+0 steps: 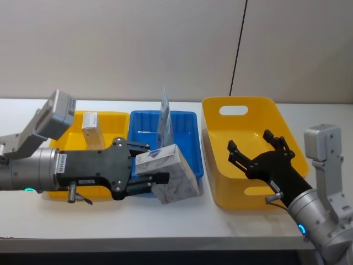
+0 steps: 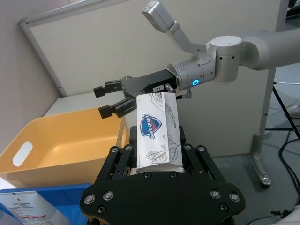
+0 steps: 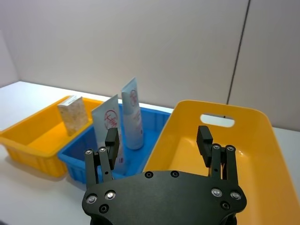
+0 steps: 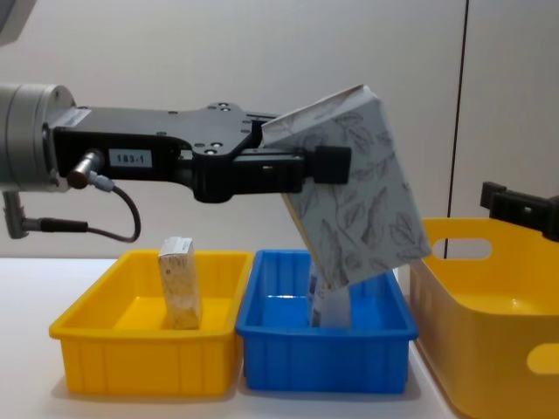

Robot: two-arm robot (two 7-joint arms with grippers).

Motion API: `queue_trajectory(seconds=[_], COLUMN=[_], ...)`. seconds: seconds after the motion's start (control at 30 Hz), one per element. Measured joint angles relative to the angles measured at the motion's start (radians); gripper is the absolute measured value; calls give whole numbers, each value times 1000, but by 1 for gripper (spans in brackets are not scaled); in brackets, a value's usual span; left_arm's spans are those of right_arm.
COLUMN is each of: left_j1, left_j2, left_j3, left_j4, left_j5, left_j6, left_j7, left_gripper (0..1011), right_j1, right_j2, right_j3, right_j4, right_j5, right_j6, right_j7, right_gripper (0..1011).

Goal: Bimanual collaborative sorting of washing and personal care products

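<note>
My left gripper [image 1: 150, 167] is shut on a pale grey-beige soft pack with leaf print [image 1: 172, 175], held tilted above the front of the blue tray [image 1: 188, 123]; the chest view shows the pack [image 4: 358, 188] well above the tray. Two light-blue and white tubes [image 3: 132, 115] stand upright in the blue tray. A small beige carton [image 1: 90, 128] stands in the small yellow tray [image 1: 115, 118]. Over the large yellow bin [image 1: 222, 185] my right gripper [image 1: 258, 148] hovers open, with nothing between its fingers.
The three containers sit side by side on a white table [image 1: 176, 221], with the small yellow tray on the left, the blue tray in the middle and the large bin on the right. A grey wall stands close behind.
</note>
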Motion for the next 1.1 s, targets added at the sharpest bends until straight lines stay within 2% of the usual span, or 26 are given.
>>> queue_trajectory(seconds=[0.3,0.6,0.83,1.07,1.1], left_j1=[-3,-4,-4,-5,-5], left_j2=[2,3,4,4,4], left_j3=[1,1,1,1,1], left_j4=[1,2,2,2,2], left_j5=[-3,-4,-5,-5,-5], left_j6=[-5,-8,-8,-9,-9], left_j7=[-3,-4,-5,-5,-5], left_gripper=[378,378,378,378,378], right_j1=[35,101,175,267,267], right_j2=[44,100,139,168,168], right_j3=[9,4,-19,-55,-55], right_j4=[-2,24,78,161,161], right_j5=[55,115,136,149,149], right_j6=[36,75,66,18,18], right_j7=[105,241,351,486,486], right_gripper=[1000,1000,1000,1000,1000])
